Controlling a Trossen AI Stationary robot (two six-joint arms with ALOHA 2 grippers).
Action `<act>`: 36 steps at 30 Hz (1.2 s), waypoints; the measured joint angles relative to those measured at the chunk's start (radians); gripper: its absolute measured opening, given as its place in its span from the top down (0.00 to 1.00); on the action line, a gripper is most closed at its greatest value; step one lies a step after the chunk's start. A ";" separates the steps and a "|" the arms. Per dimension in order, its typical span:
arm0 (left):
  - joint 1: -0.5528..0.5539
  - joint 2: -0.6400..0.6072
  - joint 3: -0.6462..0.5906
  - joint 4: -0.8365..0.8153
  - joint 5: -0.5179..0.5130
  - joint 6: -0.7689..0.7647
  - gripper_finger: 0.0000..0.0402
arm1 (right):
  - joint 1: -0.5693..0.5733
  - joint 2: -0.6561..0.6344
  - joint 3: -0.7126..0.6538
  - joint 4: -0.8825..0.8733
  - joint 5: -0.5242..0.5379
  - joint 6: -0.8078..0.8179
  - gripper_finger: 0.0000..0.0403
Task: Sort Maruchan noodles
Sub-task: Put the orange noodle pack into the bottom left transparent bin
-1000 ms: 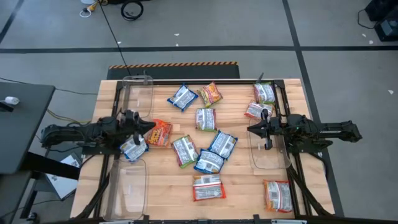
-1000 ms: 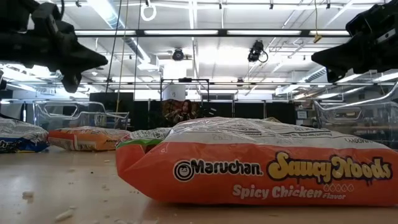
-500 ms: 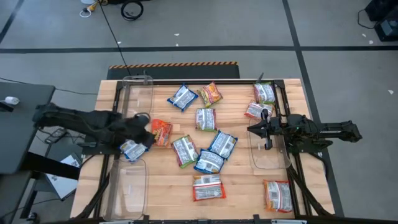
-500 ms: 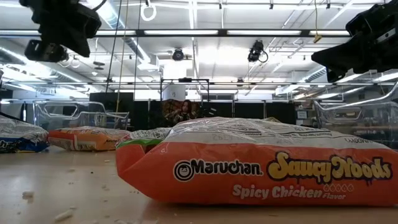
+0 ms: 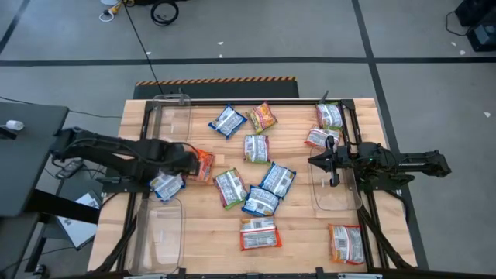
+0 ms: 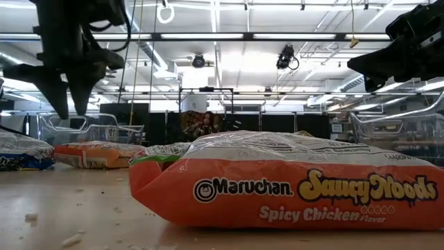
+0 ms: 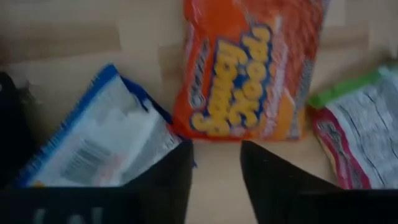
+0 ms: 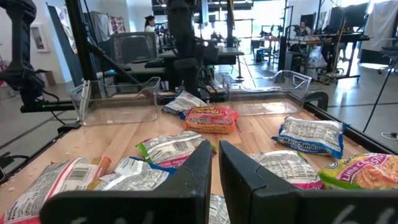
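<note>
Near the counter's [image 5: 310, 225] left edge, the left gripper [image 7: 214, 171] hangs spread over an orange-red packet [image 5: 203, 164] (a blue-white packet [image 5: 166, 186] lies just beside). The right gripper [image 5: 313, 161], fingers nearly together and empty, waits near the right edge.

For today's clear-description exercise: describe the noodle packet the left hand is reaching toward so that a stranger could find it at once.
Start at the wooden table and go to its left side, where the left hand hangs. Just off its fingertips lies the orange packet, beside a blue-and-white packet. It is the only orange one on that side, with yellow lettering.
</note>
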 joint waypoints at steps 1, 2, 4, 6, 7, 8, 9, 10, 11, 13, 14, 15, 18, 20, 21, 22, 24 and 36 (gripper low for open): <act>0.024 -0.001 -0.013 0.003 0.020 0.018 0.57 | 0.000 0.000 0.000 0.000 0.000 0.000 0.91; 0.045 -0.002 -0.030 0.007 0.042 0.038 0.54 | 0.000 0.000 0.000 0.000 0.000 0.000 0.91; 0.082 -0.013 -0.076 0.042 0.090 0.070 0.48 | 0.000 0.000 0.000 0.000 0.000 0.000 0.91; 0.110 -0.033 -0.130 0.120 0.117 0.100 0.44 | 0.000 0.000 0.000 0.000 0.000 0.000 0.91; 0.121 -0.044 -0.158 0.156 0.121 0.121 0.42 | 0.000 0.000 0.000 0.000 0.000 0.000 0.91; 0.132 -0.056 -0.185 0.196 0.124 0.137 0.41 | 0.000 0.000 0.000 0.000 0.000 0.000 0.91; 0.143 -0.067 -0.207 0.233 0.123 0.160 0.40 | 0.000 0.000 0.000 0.000 0.000 0.000 0.91; 0.154 -0.077 -0.225 0.265 0.123 0.181 0.39 | 0.000 0.000 0.000 0.000 0.000 0.000 0.91; 0.164 -0.085 -0.239 0.281 0.122 0.201 0.39 | 0.000 0.000 0.000 0.000 0.000 0.000 0.91; 0.183 -0.091 -0.261 0.273 0.106 0.232 0.39 | 0.000 0.000 0.000 0.000 0.000 0.000 0.91; 0.195 -0.093 -0.269 0.275 0.100 0.252 0.39 | 0.000 0.000 0.000 0.000 0.000 0.000 0.91; 0.209 -0.095 -0.274 0.276 0.097 0.264 0.38 | 0.000 0.000 0.000 0.000 0.000 0.000 0.91; 0.254 -0.096 -0.304 0.335 0.108 0.308 0.38 | 0.000 0.000 0.000 0.000 0.000 0.000 0.91; 0.276 -0.093 -0.330 0.419 0.130 0.335 0.38 | 0.000 0.000 0.000 0.000 0.000 0.000 0.91; 0.284 -0.093 -0.343 0.459 0.141 0.341 0.38 | 0.000 0.000 0.000 0.000 0.000 0.000 0.91; 0.289 -0.093 -0.358 0.495 0.145 0.342 0.38 | 0.000 0.000 0.000 0.000 0.000 0.000 0.91; 0.294 -0.093 -0.383 0.553 0.150 0.328 0.39 | 0.000 0.000 0.000 0.000 0.000 0.000 0.91; 0.251 -0.093 -0.383 0.673 0.204 0.287 0.43 | 0.000 0.000 0.000 0.000 0.000 0.000 0.91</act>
